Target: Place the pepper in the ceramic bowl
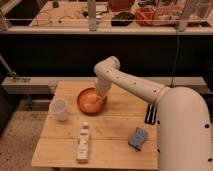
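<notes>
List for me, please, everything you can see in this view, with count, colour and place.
ceramic bowl: one, glossy orange-brown, back middle of the table.
pepper: cannot be told apart from the bowl's similarly coloured inside.
plastic cup: one, translucent white, upright, left of the bowl.
bottle: one, white with a pale label, lying at the table's front, in front of the bowl.
sponge-like object: one, blue, front right of the table.
black object: one, at the table's right edge, partly behind the arm.
table: one, light wood.
arm: one, white, reaching in from the right.
gripper: one, pale, over the bowl's back part.
</notes>
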Robot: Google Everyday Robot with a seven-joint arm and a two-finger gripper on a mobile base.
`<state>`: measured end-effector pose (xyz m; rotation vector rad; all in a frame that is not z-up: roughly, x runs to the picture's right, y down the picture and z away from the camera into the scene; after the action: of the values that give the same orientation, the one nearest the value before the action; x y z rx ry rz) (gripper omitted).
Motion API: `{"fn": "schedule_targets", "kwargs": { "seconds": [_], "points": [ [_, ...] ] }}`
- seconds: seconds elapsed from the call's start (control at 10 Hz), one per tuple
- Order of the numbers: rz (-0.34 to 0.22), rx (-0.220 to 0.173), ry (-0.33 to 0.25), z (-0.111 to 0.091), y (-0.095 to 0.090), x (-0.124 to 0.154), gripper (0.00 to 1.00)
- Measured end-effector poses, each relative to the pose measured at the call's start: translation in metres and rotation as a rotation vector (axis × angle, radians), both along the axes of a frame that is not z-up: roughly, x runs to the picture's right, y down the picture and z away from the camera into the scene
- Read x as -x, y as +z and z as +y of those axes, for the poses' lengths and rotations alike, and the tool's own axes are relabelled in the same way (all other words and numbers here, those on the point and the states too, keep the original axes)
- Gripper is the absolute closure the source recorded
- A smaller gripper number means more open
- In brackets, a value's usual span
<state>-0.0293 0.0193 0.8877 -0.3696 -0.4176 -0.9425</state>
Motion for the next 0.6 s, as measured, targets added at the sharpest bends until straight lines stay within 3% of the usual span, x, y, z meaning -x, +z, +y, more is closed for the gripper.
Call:
{"fn": "schedule_targets", "kwargs": {
  "seconds": [0.6],
  "points": [
    [-0.008, -0.003, -0.005, -0.0006, 0.0020, 0.0002, 1.00]
  ]
}}
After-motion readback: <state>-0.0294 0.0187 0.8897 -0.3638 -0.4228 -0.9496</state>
